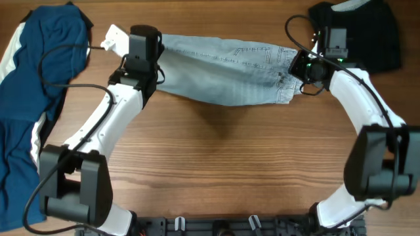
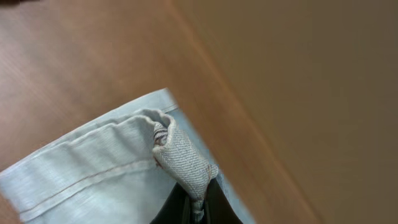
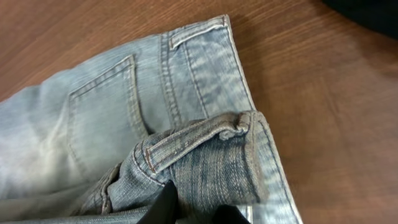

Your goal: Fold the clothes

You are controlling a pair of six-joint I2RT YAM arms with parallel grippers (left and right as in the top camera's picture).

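Light blue jeans (image 1: 220, 69) are stretched between my two grippers across the far middle of the wooden table. My left gripper (image 1: 159, 58) is shut on the leg hem, which shows as a pinched tuft of denim in the left wrist view (image 2: 186, 168). My right gripper (image 1: 296, 69) is shut on the bunched waistband (image 3: 211, 165); a back pocket (image 3: 102, 118) and belt loop show in the right wrist view. The jeans sag slightly between the grippers.
A blue garment with a white stripe (image 1: 33, 85) lies along the left side of the table. A black garment (image 1: 361, 29) lies at the far right corner. A cable loops near each wrist. Bare wood (image 1: 223, 157) fills the near middle.
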